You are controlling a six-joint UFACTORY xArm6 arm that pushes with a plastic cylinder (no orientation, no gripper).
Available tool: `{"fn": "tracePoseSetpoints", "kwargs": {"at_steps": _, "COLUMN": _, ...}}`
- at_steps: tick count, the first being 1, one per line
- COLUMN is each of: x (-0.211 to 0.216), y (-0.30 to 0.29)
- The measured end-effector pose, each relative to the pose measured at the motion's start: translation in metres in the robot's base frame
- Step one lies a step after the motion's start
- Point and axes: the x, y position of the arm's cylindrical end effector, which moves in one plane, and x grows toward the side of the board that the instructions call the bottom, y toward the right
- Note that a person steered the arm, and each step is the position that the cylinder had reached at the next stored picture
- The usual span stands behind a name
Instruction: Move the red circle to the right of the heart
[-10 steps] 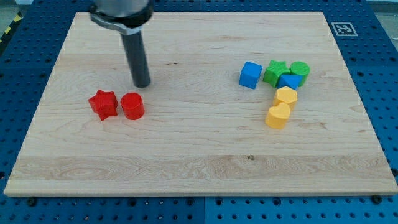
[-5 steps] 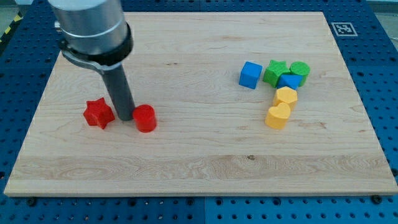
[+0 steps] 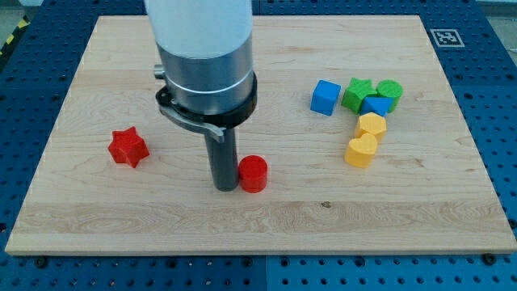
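Observation:
The red circle [image 3: 254,173] lies on the wooden board [image 3: 258,218], left of centre and toward the view's bottom. My tip [image 3: 224,187] stands right against its left side. The yellow heart [image 3: 361,150] lies at the view's right, well to the right of the red circle. A second yellow block [image 3: 371,125] touches the heart from above.
A red star [image 3: 128,147] lies at the view's left. A blue cube [image 3: 325,97], a green star [image 3: 357,93], a green circle [image 3: 389,91] and a second blue block [image 3: 376,105] cluster at the view's upper right above the yellow blocks.
My tip came down between the red star and red circle, then swept right and down. The red circle slid right with it. The red star shifted slightly left.

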Motion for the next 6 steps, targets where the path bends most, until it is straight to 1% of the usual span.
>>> {"fn": "tracePoseSetpoints", "kwargs": {"at_steps": 2, "x": -0.01, "y": 0.035}}
{"fn": "tracePoseSetpoints", "kwargs": {"at_steps": 4, "x": -0.028, "y": 0.048}}
{"fn": "tracePoseSetpoints", "kwargs": {"at_steps": 6, "x": -0.029, "y": 0.07}}
